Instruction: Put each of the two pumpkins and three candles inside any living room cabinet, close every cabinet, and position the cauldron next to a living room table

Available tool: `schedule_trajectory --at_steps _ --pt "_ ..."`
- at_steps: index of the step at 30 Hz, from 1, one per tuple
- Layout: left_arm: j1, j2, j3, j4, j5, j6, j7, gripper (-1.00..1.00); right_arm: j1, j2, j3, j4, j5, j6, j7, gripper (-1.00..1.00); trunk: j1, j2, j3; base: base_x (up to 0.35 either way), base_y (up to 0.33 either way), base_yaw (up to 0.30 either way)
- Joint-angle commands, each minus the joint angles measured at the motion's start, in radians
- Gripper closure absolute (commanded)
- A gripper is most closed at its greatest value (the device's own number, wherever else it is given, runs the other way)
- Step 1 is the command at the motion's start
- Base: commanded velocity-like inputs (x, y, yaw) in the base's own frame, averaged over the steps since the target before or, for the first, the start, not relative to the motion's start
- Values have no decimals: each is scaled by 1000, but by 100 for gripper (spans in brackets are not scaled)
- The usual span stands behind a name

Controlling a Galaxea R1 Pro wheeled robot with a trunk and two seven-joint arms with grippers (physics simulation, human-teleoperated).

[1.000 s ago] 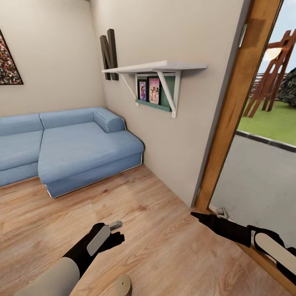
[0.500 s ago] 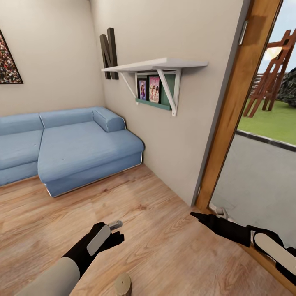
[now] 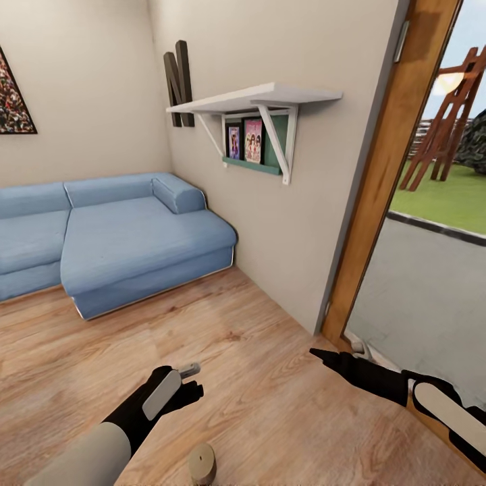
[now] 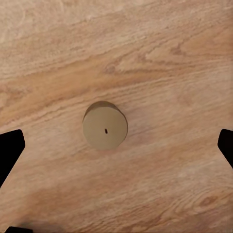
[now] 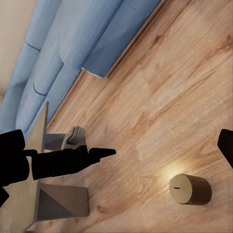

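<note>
Head view: robot is facing a room corner with a blue fabric corner sofa [image 3: 128,236] sitting on the light wood plank floor [image 3: 270,378]. White wall shelf on brackets [image 3: 260,101] is hanging on the beige wall, with a green ledge of picture books [image 3: 251,145] under it and dark block letters [image 3: 177,81] beside it. Wood-framed glass door [image 3: 378,175] is standing at the right, showing grass and a reddish wooden structure outside. Left gripper [image 3: 185,381] is hovering low over the floor, holding nothing; I cannot tell its opening from here. Right gripper [image 3: 331,358] is pointing toward the door frame base, open wide and empty. A short stubby pale cylinder candle [image 3: 201,464] is standing on the floor at the bottom edge, just beside the left forearm.

Left wrist view: camera is looking straight down on the candle [image 4: 105,127], upright, dark wick dot centred on the flat top. Dark fingertips [image 4: 9,150] are sitting far apart at opposite frame edges, candle between them but not touching – jaws wide, empty.

Right wrist view: candle [image 5: 190,189] is lying low in frame on the floor, well apart from the sofa [image 5: 77,43]. Left gripper [image 5: 94,154] is reaching across, fingers looking together here.
</note>
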Motion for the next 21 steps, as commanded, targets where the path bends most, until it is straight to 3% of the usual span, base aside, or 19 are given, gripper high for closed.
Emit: schedule_trajectory --at_steps 1,12,21 --pt "-1 1 -6 -2 10 0 10 -100 -1 -1 2 0 -6 1 1 -100 4 -8 -4 0 0 0" --pt "-1 3 -6 -3 9 -3 10 -100 -1 1 2 0 -6 0 0 -100 46 -85 -39 0 0 0" --pt "-2 44 -6 -2 9 -6 10 -100 -1 1 5 -21 -1 2 8 -100 80 -148 -67 0 0 0"
